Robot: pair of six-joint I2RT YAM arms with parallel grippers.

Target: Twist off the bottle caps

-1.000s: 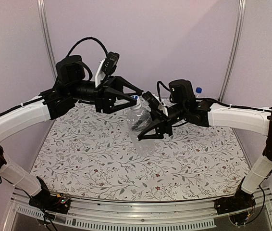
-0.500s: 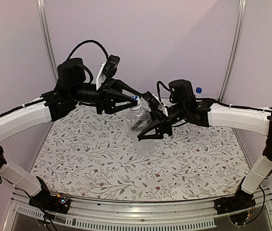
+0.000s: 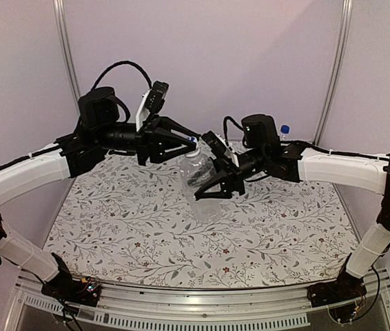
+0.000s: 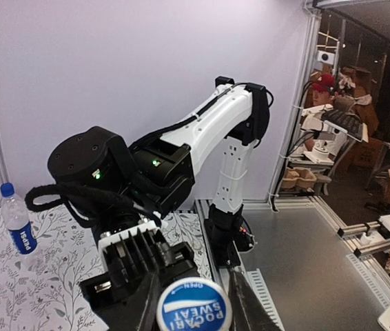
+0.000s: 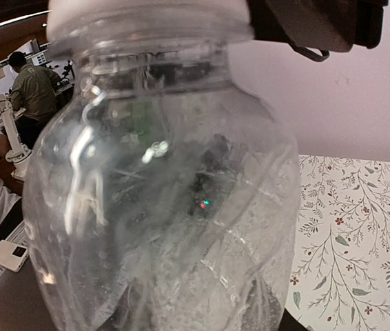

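The plain clear bottle (image 3: 200, 181) hangs tilted above the mat, with my right gripper (image 3: 209, 186) shut around its middle. Its blue bottle cap (image 3: 193, 141) sits between the fingertips of my left gripper (image 3: 189, 140), which is shut on it. The left wrist view shows the cap (image 4: 193, 310) end-on, a finger (image 4: 244, 307) pressed against each side. That bottle (image 5: 160, 200) fills the right wrist view and hides my right fingers. The labelled bottle (image 3: 284, 133) stands upright at the back right, its blue cap (image 4: 6, 187) on.
A floral mat (image 3: 147, 227) covers the table under both arms. Metal frame posts (image 3: 63, 48) rise at the back corners. The labelled bottle (image 4: 17, 222) stands close behind the right arm's forearm (image 3: 333, 169).
The left gripper's jaws have closed in onto the bottle cap. The left arm has shifted slightly. The right gripper keeps holding the bottle, almost in the same place.
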